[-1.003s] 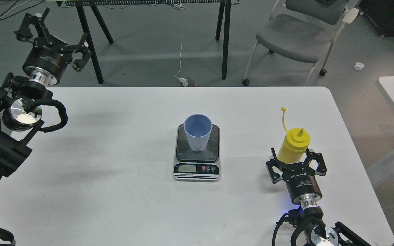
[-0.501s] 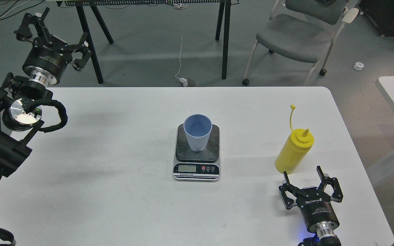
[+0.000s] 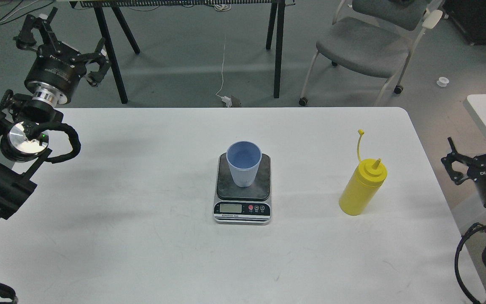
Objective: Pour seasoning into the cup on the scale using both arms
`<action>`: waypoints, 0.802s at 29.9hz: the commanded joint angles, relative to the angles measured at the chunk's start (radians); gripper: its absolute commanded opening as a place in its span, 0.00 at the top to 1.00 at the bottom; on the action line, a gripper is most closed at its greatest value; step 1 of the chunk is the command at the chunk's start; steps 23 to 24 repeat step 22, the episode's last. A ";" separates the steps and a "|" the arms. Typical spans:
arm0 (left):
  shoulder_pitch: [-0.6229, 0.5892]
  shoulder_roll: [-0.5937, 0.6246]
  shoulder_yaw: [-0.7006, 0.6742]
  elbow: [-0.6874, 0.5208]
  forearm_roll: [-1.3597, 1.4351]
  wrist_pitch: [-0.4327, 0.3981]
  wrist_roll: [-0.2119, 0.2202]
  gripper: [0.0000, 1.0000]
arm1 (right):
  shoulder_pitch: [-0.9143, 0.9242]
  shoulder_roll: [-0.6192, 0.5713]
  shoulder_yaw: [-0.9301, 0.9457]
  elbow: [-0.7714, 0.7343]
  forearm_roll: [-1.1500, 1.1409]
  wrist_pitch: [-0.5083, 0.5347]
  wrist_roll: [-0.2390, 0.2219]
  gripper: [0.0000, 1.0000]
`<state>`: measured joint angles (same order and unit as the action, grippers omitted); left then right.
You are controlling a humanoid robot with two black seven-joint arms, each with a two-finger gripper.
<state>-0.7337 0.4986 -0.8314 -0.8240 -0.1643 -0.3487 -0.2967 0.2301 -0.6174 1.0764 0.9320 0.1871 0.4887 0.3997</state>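
both claws, left (image 3: 59, 36) and right (image 3: 481, 145), gape empty; seasoning bottle (image 3: 362, 188) stands upright, nozzle up.

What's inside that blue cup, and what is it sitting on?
The cup looks empty: only its blue inner wall and bottom show. It stands upright on the dark platform of the scale. The patch of platform right under the cup is covered, so that cannot be seen.

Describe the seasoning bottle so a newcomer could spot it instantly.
On the white table, look right of the scale carrying the blue cup. The seasoning stands alone there: the only yellow item, with a cone nozzle and thin cap strap sticking up.
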 commanded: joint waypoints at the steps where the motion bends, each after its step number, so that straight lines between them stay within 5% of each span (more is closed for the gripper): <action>1: 0.002 -0.006 0.000 0.000 0.000 0.000 -0.001 0.00 | 0.188 0.030 -0.045 -0.209 -0.021 0.000 -0.007 0.01; 10: 0.017 -0.017 0.000 0.003 -0.008 -0.021 -0.004 0.00 | 0.524 0.166 -0.174 -0.527 -0.020 0.000 -0.064 0.01; 24: 0.065 -0.006 -0.002 -0.007 -0.006 -0.018 -0.012 0.00 | 0.555 0.232 -0.162 -0.524 -0.017 0.000 -0.058 0.01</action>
